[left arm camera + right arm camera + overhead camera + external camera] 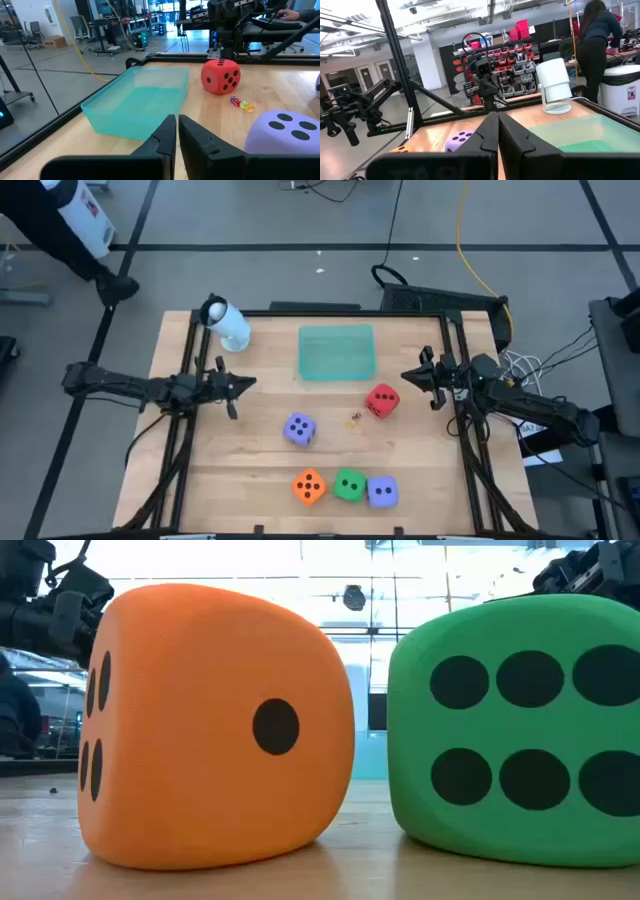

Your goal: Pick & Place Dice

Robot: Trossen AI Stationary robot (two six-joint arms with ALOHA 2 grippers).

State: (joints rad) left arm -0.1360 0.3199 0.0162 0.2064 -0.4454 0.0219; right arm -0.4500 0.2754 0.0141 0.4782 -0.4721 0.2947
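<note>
Five large dice rest on the wooden table. The red die (pixel 381 401) sits near the teal tray (pixel 336 351); a purple-blue die (pixel 299 429) lies mid-table. Orange (pixel 309 486), green (pixel 348 485) and a second purple-blue die (pixel 382 492) stand in a row at the near edge. My left gripper (pixel 250 384) hovers shut at the table's left side, pointing right; its wrist view shows the tray (pixel 135 105), red die (pixel 220 76) and purple die (pixel 285 132). My right gripper (pixel 405 375) is shut at the right side, pointing left, just right of the red die.
A white desk lamp (pixel 228 323) stands at the far left corner. A few tiny coloured dice (pixel 354 419) lie left of the red die. Black frame rails (pixel 184 430) run along both table sides. A person (pixel 597 45) stands beyond the table in the right wrist view.
</note>
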